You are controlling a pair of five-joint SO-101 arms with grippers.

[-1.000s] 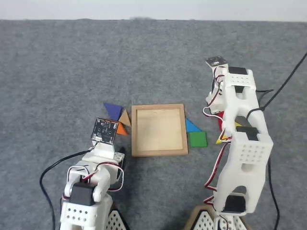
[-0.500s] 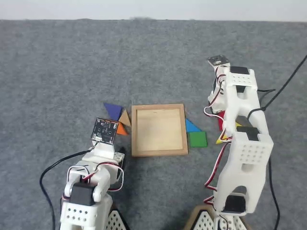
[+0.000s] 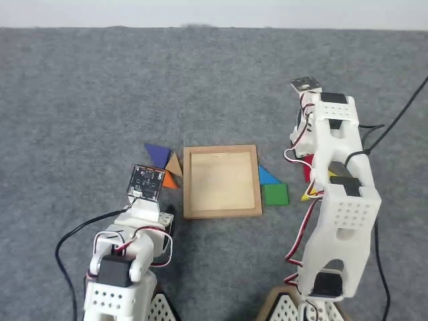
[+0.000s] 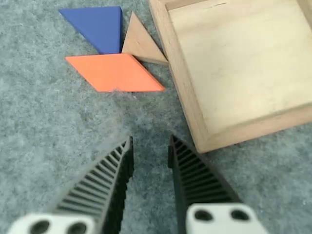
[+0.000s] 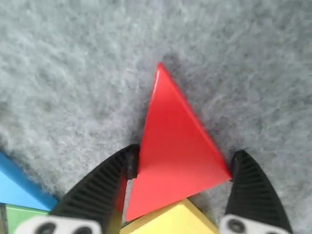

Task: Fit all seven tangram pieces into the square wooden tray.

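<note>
Your tray (image 3: 222,180) sits on the grey mat (image 3: 100,93) between the two arms, its floor bare wood. All seven pieces lie on the mat outside it.

Against its left edge you have a cluster of three. The navy triangle (image 4: 100,27) and tan triangle (image 4: 139,44) lie side by side, with the orange piece (image 4: 114,72) touching both. The tan triangle is against the tray's wall.

On the right, the blue triangle (image 3: 267,176) meets the green square (image 3: 275,194) just beside the tray.

Your left gripper (image 4: 150,141) hangs over bare mat near the orange piece and the tray's corner, jaws slightly parted and holding nothing.

Your right gripper (image 5: 186,153) is low over the red triangle (image 5: 175,146), jaws spread wide with a finger at either side. They grip it. The yellow piece (image 5: 170,222) abuts the red triangle.
</note>
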